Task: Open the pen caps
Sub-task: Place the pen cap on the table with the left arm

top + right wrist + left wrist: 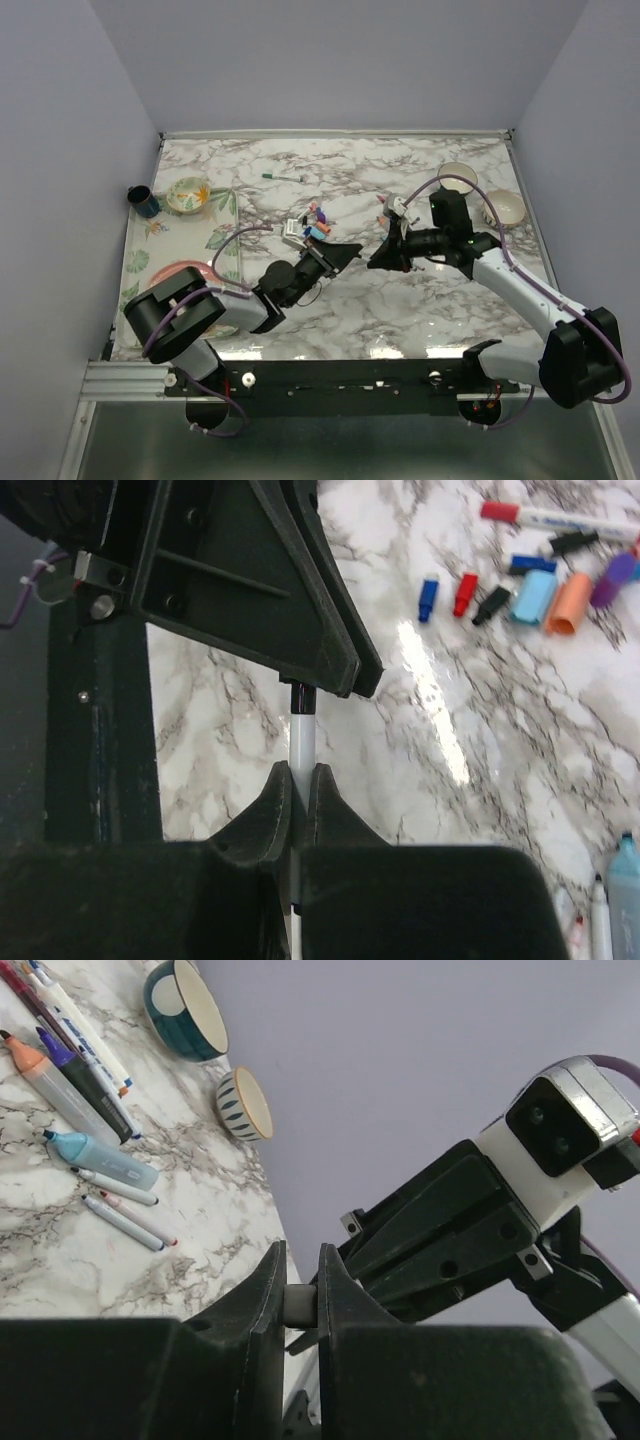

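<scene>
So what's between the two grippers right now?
Only a short stretch of white pen body and its black cap, spanning right gripper to left gripper; right wrist view.

Glossy marble-patterned table (380, 310), matt black plastic fingers (265, 815), smooth plastic pen caps (465, 593)

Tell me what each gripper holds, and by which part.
The right gripper holds a pen by its white barrel. The left gripper pinches the black cap on that pen's end.
</scene>
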You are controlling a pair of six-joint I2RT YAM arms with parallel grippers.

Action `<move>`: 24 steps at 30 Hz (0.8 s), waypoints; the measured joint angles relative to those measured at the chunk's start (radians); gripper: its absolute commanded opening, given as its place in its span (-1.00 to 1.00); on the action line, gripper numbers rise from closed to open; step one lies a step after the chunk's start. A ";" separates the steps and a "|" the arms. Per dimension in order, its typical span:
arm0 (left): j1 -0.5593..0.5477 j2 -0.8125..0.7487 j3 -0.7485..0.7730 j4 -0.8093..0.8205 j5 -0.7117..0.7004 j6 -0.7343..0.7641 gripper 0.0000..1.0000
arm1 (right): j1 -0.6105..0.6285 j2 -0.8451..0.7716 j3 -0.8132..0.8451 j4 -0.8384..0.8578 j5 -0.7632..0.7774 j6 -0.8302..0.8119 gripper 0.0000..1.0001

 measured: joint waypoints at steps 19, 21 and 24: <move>0.253 -0.581 -0.197 -0.531 -0.208 0.021 -1.00 | -0.023 0.038 0.063 -0.195 0.057 -0.200 -0.99; 0.253 -0.617 -0.202 -0.602 -0.208 0.022 -1.00 | -0.023 0.050 0.064 -0.201 0.092 -0.207 -0.99; 0.253 -0.687 -0.217 -0.734 -0.205 0.024 -1.00 | -0.023 0.080 0.068 -0.204 0.145 -0.209 -0.99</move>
